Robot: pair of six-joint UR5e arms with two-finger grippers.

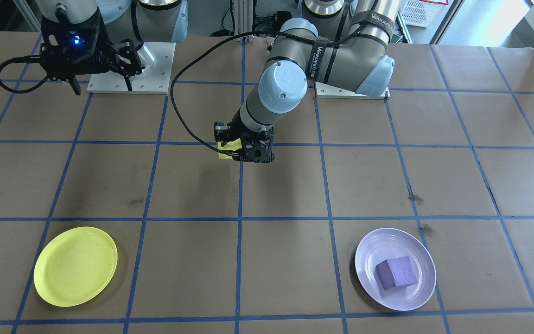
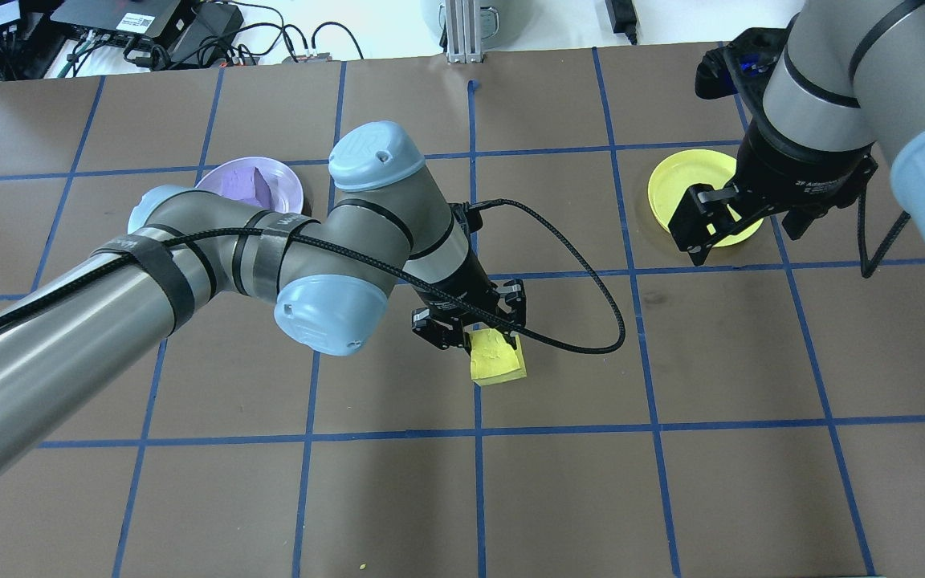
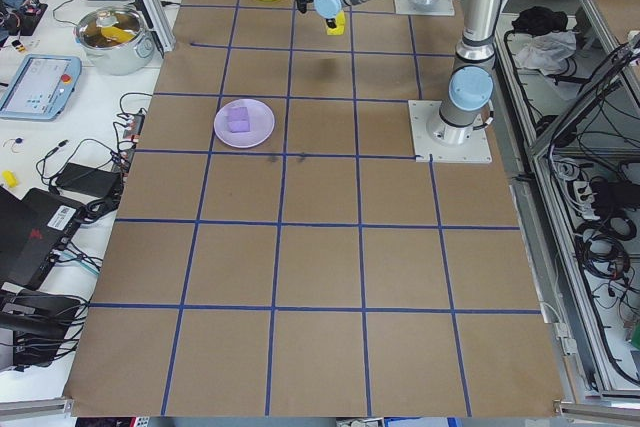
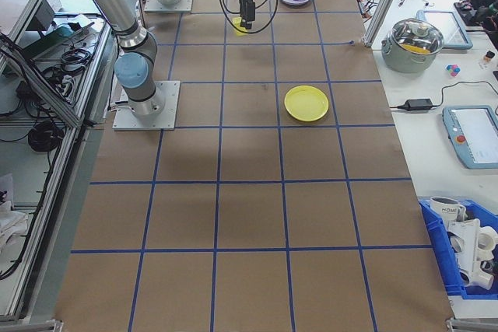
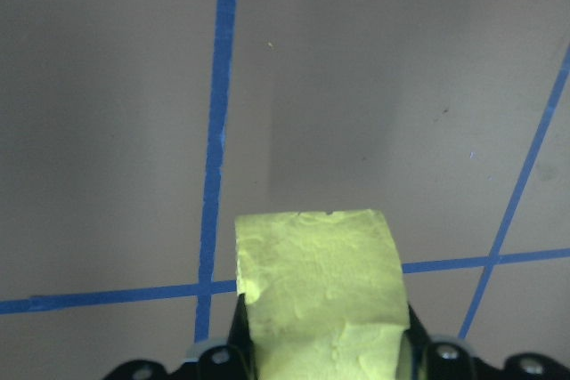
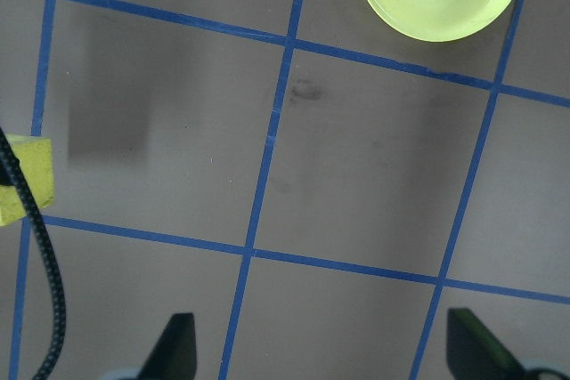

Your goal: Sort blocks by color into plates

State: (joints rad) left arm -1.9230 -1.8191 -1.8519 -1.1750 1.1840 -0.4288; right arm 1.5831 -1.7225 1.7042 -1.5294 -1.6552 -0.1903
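Observation:
My left gripper (image 2: pixel 470 331) is shut on the yellow block (image 2: pixel 498 358), which hangs a little above the table's middle over its own shadow. In the left wrist view the yellow block (image 5: pixel 319 282) sits clamped between the two fingers. The purple block (image 1: pixel 397 273) lies in the lavender plate (image 1: pixel 369 246); the left arm partly hides that plate (image 2: pixel 287 181) in the overhead view. The yellow plate (image 1: pixel 76 266) holds nothing. My right gripper (image 2: pixel 747 230) hovers open and empty just on the robot's side of the yellow plate (image 2: pixel 691 185).
Brown paper with a blue tape grid covers the table. A black cable (image 2: pixel 591 281) loops from the left wrist beside the held block. A metal pot (image 4: pixel 419 38), tablets and cables lie on the side benches beyond the table's far edge.

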